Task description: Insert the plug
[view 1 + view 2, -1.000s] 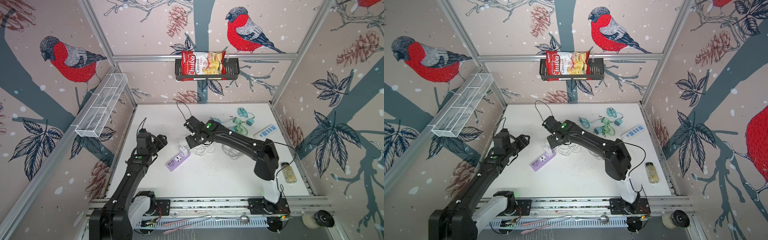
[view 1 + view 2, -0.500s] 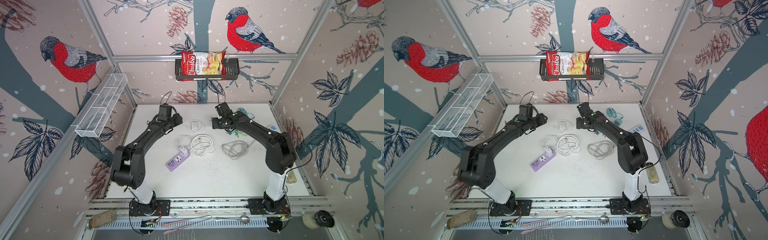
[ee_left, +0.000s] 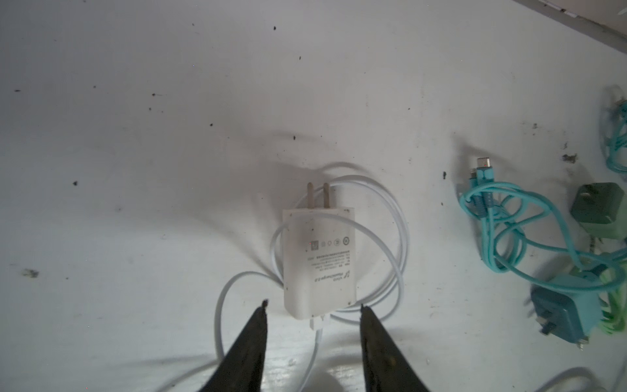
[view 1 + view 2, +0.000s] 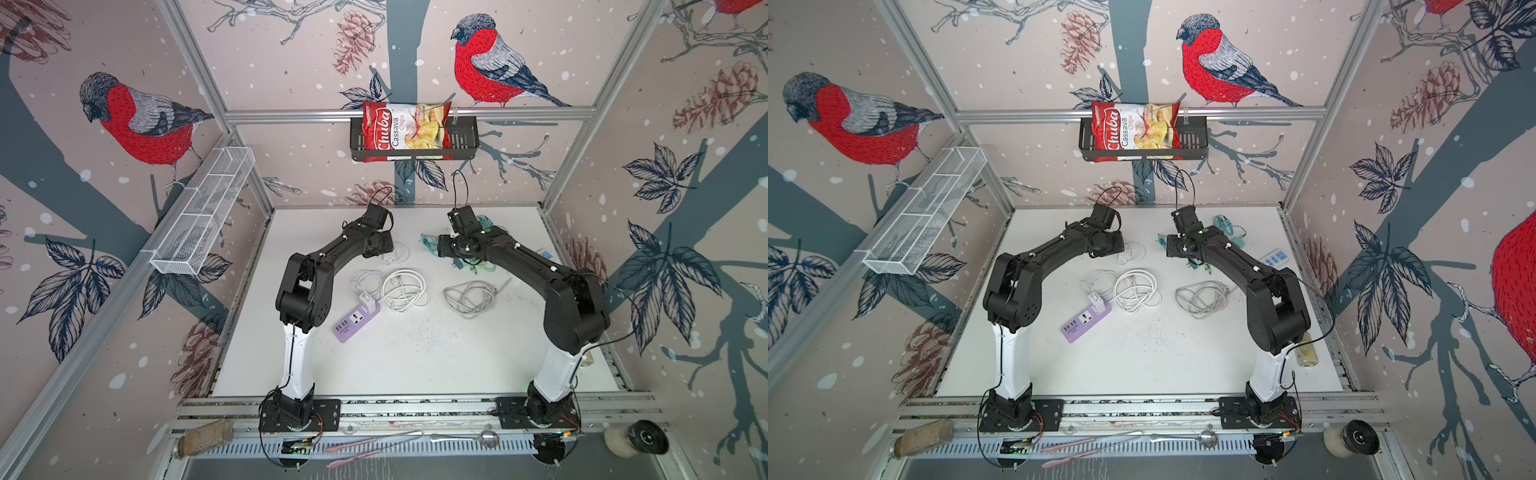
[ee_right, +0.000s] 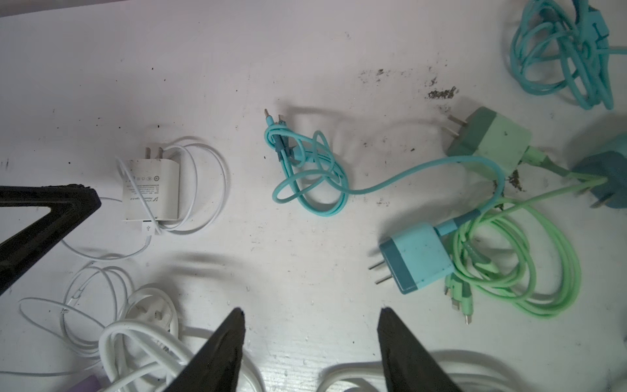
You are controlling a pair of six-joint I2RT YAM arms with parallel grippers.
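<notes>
A white two-prong plug (image 3: 319, 261) lies flat on the table inside its coiled white cable, prongs pointing away from my left gripper (image 3: 313, 304). That gripper is open, with its fingertips level with the plug's cable end, one on each side and not touching it. In both top views the plug (image 4: 389, 260) (image 4: 1123, 258) is at the back of the table, just off the left gripper (image 4: 384, 245). A purple power strip (image 4: 356, 323) (image 4: 1086, 317) lies nearer the front with a white plug seated in one end. My right gripper (image 5: 311, 310) hangs open over bare table.
A teal cable (image 5: 305, 169), a blue charger (image 5: 415, 259), a mint charger (image 5: 492, 142) and green cable (image 5: 515, 271) lie by the right gripper. White cable coils (image 4: 401, 289) (image 4: 469, 297) sit mid-table. A white-blue strip (image 4: 1276, 257) lies far right.
Both arms left the purple power strip area and swung to the back of the table. The left gripper now sits over the white plug and the right beside the teal cables.
</notes>
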